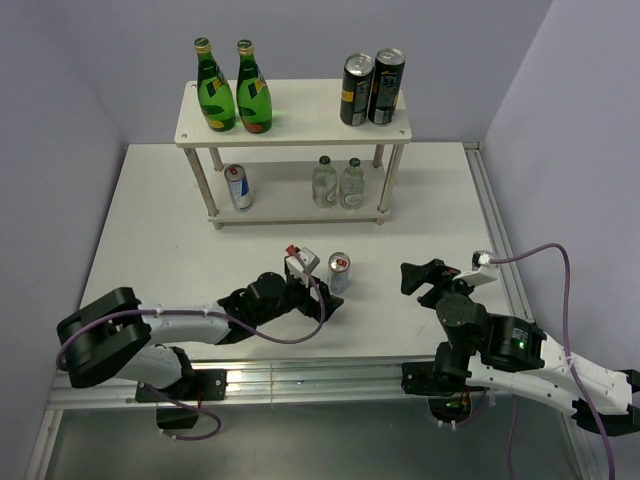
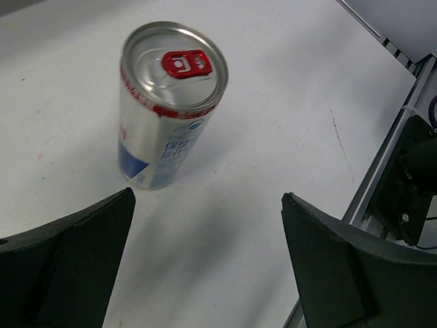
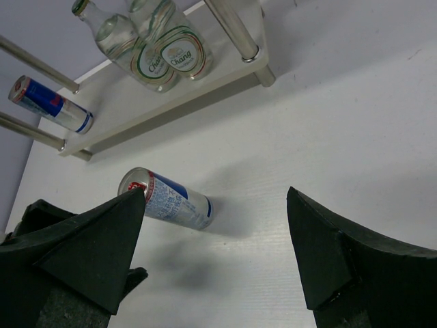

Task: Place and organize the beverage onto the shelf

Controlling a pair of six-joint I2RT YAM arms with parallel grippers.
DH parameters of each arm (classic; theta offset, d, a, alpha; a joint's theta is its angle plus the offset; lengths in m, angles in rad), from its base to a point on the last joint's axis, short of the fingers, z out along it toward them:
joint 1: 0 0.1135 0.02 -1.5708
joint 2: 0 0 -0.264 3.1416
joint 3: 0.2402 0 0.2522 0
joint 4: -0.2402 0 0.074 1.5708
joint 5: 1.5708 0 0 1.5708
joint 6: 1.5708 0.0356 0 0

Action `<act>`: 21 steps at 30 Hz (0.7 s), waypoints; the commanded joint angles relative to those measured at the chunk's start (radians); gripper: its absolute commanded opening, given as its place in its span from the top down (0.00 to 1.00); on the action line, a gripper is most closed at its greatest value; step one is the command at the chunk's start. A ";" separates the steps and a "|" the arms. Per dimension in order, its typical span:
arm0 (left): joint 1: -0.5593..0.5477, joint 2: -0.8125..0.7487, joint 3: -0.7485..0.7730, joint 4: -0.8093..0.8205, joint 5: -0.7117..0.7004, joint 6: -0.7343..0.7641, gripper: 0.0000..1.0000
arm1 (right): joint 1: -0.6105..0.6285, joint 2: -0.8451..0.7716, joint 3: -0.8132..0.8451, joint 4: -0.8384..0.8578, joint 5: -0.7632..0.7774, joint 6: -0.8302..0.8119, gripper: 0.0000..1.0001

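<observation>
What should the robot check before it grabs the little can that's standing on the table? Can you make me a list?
1. Can stands upright on the table: ok.
2. Left pincer open wide: ok.
3. Can between its fingers: not ok, it stands ahead of them.
4. Free room on the shelf, lower board, beside the other can: ok.
5. Right pincer open and apart from the can: ok.

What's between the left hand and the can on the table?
Nothing: in the left wrist view, only bare table separates the open left hand from the can.
</observation>
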 commanded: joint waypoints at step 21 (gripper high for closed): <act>-0.081 0.439 0.272 0.283 -0.512 0.095 0.26 | 0.006 0.005 -0.005 0.032 0.013 -0.004 0.09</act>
